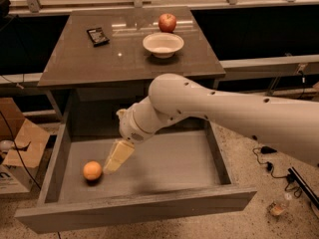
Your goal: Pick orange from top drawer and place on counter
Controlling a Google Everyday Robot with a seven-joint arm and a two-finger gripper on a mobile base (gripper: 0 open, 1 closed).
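— What's at the far left?
— A cardboard box [22, 151] on the floor, just beside the open top drawer [149, 208].
— And the orange [92, 170]?
— It lies on the drawer's flat bottom, in the left front part, near the left wall and apart from the front panel.
— Where is the gripper [110, 164]?
— Inside the drawer, slanting down and to the left, its pale tip just beside the orange on the orange's right. Touching or not, I cannot tell, but it is open.
— It holds nothing?
— The orange rests on the drawer bottom, not lifted.
— The arm [224, 111]?
— It's white, and reaches in from the right edge, crossing above the drawer's right half.
— And the worktop [75, 63]?
— Behind and above the drawer. A small black packet [97, 36] lies at its left rear, a white bowl [163, 44] sits right of the middle, and a red apple [167, 22] stands just behind the bowl.
— Farther right?
— Dark cables [264, 153] on the speckled floor.
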